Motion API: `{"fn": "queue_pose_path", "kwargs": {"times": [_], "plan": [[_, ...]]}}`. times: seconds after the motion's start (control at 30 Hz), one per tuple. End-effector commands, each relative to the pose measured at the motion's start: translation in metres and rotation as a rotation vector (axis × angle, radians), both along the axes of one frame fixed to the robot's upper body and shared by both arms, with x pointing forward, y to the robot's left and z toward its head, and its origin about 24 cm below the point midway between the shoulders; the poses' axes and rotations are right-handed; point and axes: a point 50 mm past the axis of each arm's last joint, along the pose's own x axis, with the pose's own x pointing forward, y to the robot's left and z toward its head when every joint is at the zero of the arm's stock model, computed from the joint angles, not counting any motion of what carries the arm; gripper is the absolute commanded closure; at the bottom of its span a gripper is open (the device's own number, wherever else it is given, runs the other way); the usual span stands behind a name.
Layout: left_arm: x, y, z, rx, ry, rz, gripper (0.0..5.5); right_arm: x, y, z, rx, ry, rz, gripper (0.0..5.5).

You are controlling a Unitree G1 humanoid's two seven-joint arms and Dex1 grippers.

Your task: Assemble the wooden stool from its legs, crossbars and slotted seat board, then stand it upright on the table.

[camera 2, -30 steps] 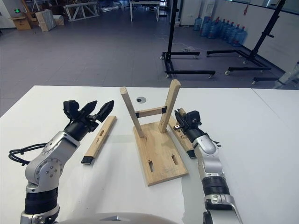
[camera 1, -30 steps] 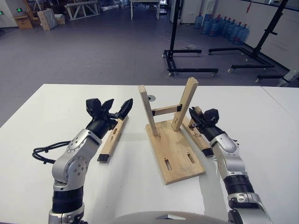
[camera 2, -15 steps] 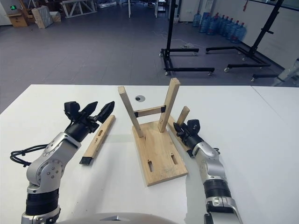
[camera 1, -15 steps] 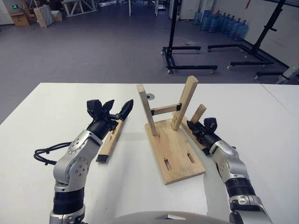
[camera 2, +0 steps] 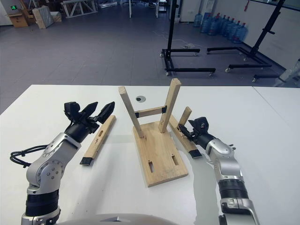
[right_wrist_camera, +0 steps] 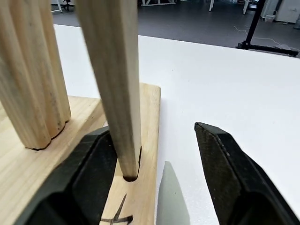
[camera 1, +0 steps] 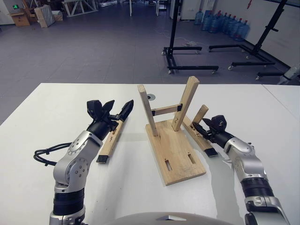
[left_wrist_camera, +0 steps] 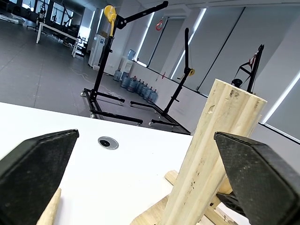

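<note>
Right gripper (camera 1: pixel 205 130) sitting open, fingers straddling short crossbar (camera 1: pixel 200 114), not clamping. Crossbar standing tilted in slotted leg (camera 1: pixel 200 139), lying just right of seat board (camera 1: pixel 177 154). Left gripper (camera 1: pixel 117 111) hovering open over loose leg (camera 1: pixel 111 138). Judging wood light, stiff, smooth; gripping crossbar low near joint would likely limit wobble.
</note>
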Motion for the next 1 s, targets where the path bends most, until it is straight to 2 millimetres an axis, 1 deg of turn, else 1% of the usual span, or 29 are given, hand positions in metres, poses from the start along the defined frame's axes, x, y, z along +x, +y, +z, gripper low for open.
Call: {"fn": "queue_pose_path", "kwargs": {"times": [0.03,0.13,0.2,0.27,0.37,0.43,0.5,0.57,0.63,0.67,0.73,0.8,0.87,1.0], "plan": [[0.001,0.001,0.0,0.014,0.0,0.002,0.21,0.004,-0.006,0.021,-0.02,-0.038,0.048,2.68],[0.001,0.001,0.0,0.015,-0.002,-0.003,0.21,0.005,-0.011,0.035,-0.039,-0.06,0.086,2.68],[0.001,0.0,0.0,0.017,-0.002,-0.007,0.21,0.001,-0.011,0.049,-0.005,-0.079,0.142,2.68],[0.001,0.001,0.0,0.02,-0.002,-0.006,0.21,-0.002,-0.012,0.069,0.071,-0.117,0.168,2.68],[0.001,0.003,0.0,0.022,-0.003,0.0,0.21,-0.001,-0.01,0.111,0.232,-0.214,0.146,2.68],[0.001,0.003,0.0,0.023,-0.004,0.006,0.21,0.003,-0.008,0.135,0.361,-0.27,0.097,2.68],[0.001,0.004,0.0,0.023,-0.005,0.009,0.21,0.009,-0.007,0.155,0.476,-0.315,-0.007,2.68],[0.001,0.004,0.0,0.023,-0.004,0.008,0.21,0.015,0.001,0.167,0.526,-0.338,-0.122,2.68],[0.001,0.004,0.0,0.024,-0.003,0.01,0.21,0.027,0.016,0.169,0.48,-0.325,-0.29,2.68],[0.001,0.004,0.0,0.024,-0.003,0.01,0.21,0.033,0.024,0.166,0.443,-0.298,-0.375,2.68],[0.001,0.004,0.0,0.026,-0.003,0.01,0.21,0.038,0.041,0.163,0.321,-0.268,-0.492,2.68],[0.0,0.004,0.0,0.026,-0.002,0.011,0.21,0.04,0.054,0.161,0.218,-0.255,-0.573,2.68],[0.0,0.003,0.0,0.025,-0.002,0.008,0.21,0.041,0.059,0.158,0.163,-0.245,-0.634,2.68],[0.001,0.002,-0.001,0.024,-0.002,0.006,0.21,0.042,0.06,0.156,0.146,-0.239,-0.677,2.68]]}}
